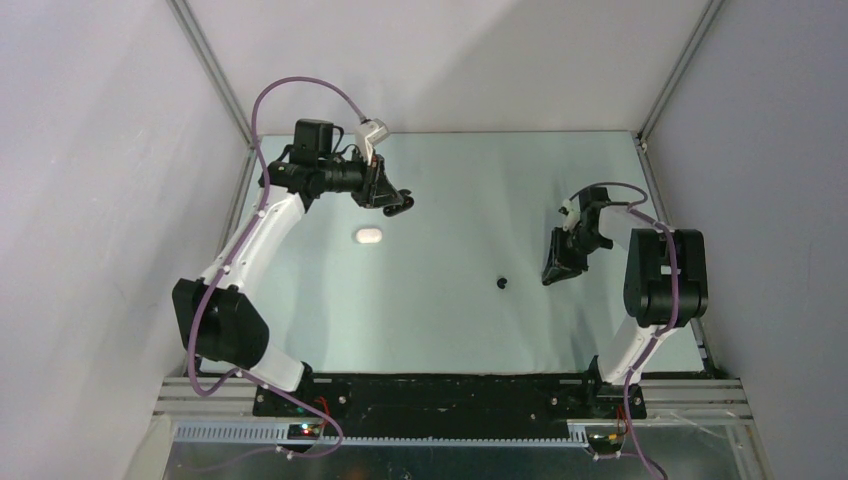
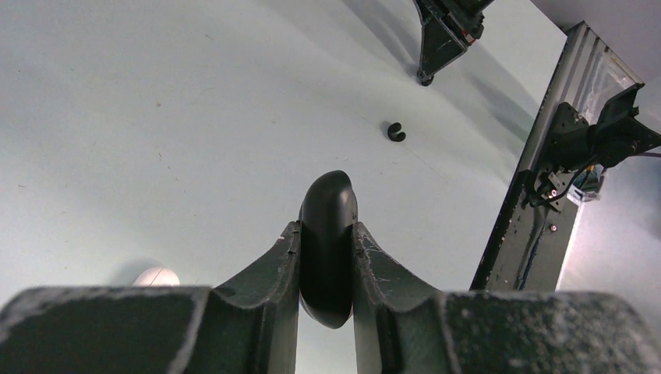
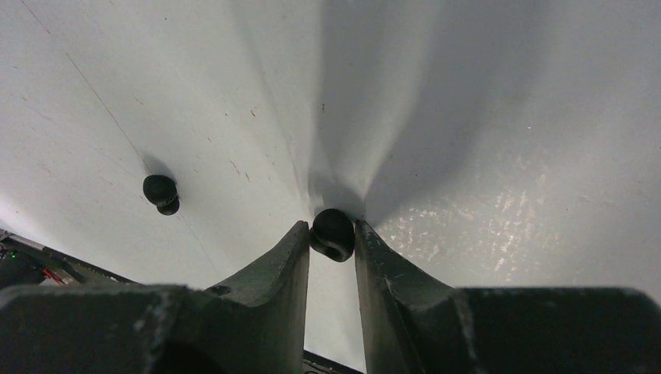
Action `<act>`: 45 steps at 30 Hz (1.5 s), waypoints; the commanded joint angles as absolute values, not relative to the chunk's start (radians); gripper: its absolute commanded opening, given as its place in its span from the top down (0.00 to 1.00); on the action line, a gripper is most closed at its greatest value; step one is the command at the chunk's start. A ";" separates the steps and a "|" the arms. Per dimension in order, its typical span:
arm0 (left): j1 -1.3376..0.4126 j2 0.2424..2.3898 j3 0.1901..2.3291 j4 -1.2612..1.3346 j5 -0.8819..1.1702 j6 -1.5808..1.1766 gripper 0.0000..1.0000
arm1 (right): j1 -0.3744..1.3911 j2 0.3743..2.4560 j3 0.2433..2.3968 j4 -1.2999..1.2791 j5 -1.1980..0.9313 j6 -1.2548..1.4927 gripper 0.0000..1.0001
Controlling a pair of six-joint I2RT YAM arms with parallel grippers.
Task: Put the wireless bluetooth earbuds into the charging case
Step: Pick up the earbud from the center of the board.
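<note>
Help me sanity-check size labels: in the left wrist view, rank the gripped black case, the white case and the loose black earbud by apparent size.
1. black case, inflated by being nearest the camera.
2. white case, only partly visible, so unsure.
3. loose black earbud, farthest away.

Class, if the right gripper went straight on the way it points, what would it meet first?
Probably the table, almost at once: the right gripper, part open around a black earbud, points down at it, and converging shadows suggest it is close. The loose black earbud lies off to one side.
</note>
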State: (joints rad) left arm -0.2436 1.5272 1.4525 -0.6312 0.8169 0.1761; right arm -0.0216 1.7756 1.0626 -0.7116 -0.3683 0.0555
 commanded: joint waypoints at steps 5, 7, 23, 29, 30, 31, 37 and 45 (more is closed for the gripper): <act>-0.240 1.496 1.449 -0.618 0.823 0.194 1.00 | -0.032 1.757 1.052 -0.735 -0.424 0.071 0.68; -0.239 1.493 1.446 -0.618 0.822 0.196 1.00 | -0.033 1.752 1.052 -0.738 -0.433 0.073 0.69; -0.240 1.488 1.439 -0.619 0.822 0.198 1.00 | -0.046 1.714 1.020 -0.716 -0.420 0.106 0.75; -0.240 1.482 1.432 -0.619 0.816 0.197 1.00 | -0.063 1.702 1.019 -0.732 -0.414 0.108 0.76; -0.240 1.482 1.433 -0.618 0.818 0.198 1.00 | -0.065 1.700 1.019 -0.733 -0.415 0.108 0.78; -0.240 1.483 1.432 -0.618 0.818 0.199 1.00 | -0.069 1.697 1.019 -0.732 -0.416 0.107 0.79; -0.239 1.486 1.430 -0.619 0.821 0.199 1.00 | -0.068 1.696 1.019 -0.719 -0.427 0.109 0.86; -0.240 1.484 1.424 -0.619 0.818 0.199 1.00 | -0.044 1.711 1.018 -0.698 -0.442 0.113 0.86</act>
